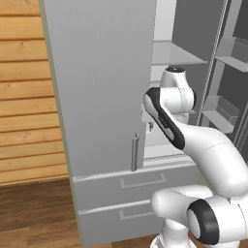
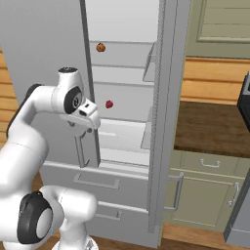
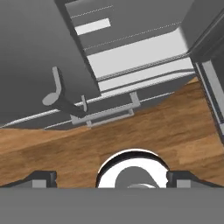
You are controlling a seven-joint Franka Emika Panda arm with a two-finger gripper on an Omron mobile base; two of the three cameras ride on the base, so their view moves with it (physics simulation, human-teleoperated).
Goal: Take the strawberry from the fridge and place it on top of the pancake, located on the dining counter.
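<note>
In the hand view the gripper (image 3: 111,179) shows two small dark finger tips at the bottom corners, standing wide apart with nothing between them, so the jaws are open and empty. The hand looks down at the brown wood-plank floor (image 3: 144,131) and the fridge's drawer front with its flat bar pull (image 3: 109,114), so it is not yet aimed at the shelves. In the right base view the hand (image 2: 87,114) sits just in front of the edge of the closed left door (image 2: 44,58), by its vertical bar handle (image 2: 80,151). The strawberry (image 2: 109,104), a tiny glossy red roundish berry, rests on a clear shelf inside the fridge (image 2: 168,112), to the right of the hand and deeper in, at about hand height. The coming move, I judge, turns on this: the gripper must swing up from its downward look and reach rightward and inward past the door edge. The berry is near-round, so no long axis guides the grasp. On a higher shelf sits an orange-brown ball (image 2: 100,47), similar in size, to be left alone. The fridge skin is smooth light grey, the shelves clear glass, and the right door (image 1: 227,72) stands open with bins on its inside.
</note>
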